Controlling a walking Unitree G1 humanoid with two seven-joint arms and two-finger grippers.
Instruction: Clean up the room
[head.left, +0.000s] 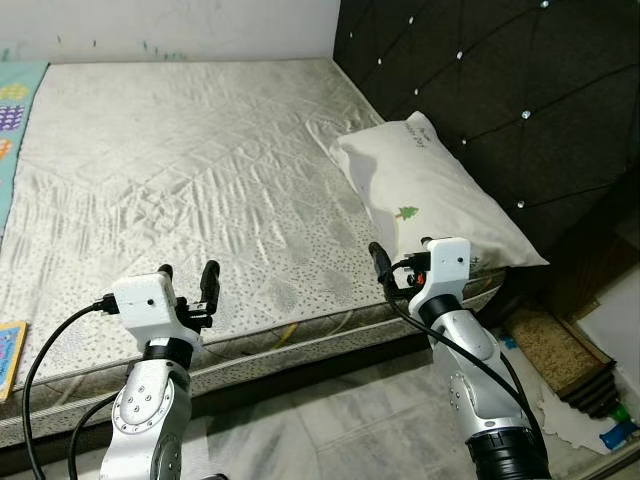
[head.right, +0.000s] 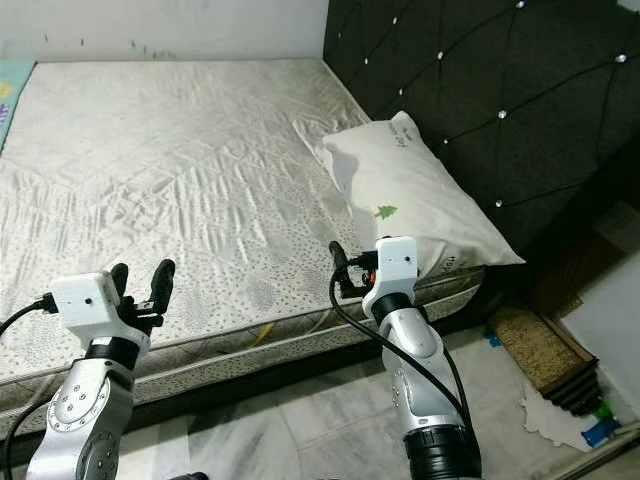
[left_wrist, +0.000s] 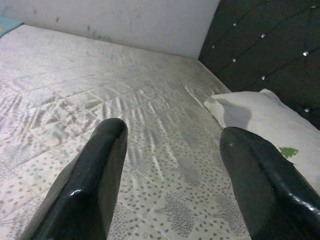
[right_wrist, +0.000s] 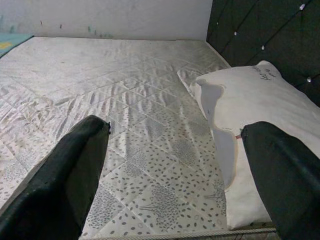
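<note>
The right gripper (head.left: 400, 268) is held spread and empty at lower centre-right of the left eye view, over the mattress's near edge. The pillow (head.left: 425, 190) is seen just beyond it and slightly to the right, at right of centre; in the right wrist view the pillow (right_wrist: 250, 120) lies ahead between the spread fingers (right_wrist: 65, 175), toward the right one. Its long axis runs from the upper middle of the frame down to the lower right, along the black headboard (head.left: 500, 90), with its near corner overhanging the mattress edge.

The left gripper (head.left: 187, 283) is likewise spread and empty at lower left, over the near edge and well apart from the pillow. The right arm is judged the nearer, so the pillow is probably its to take.

Open mattress (head.left: 180, 170) is offered across the frame's left and centre for shifting the pillow. Room is tight at right, where the headboard is met. At far left a blue mat (head.left: 15, 110) and a book corner (head.left: 8, 355) are seen.
</note>
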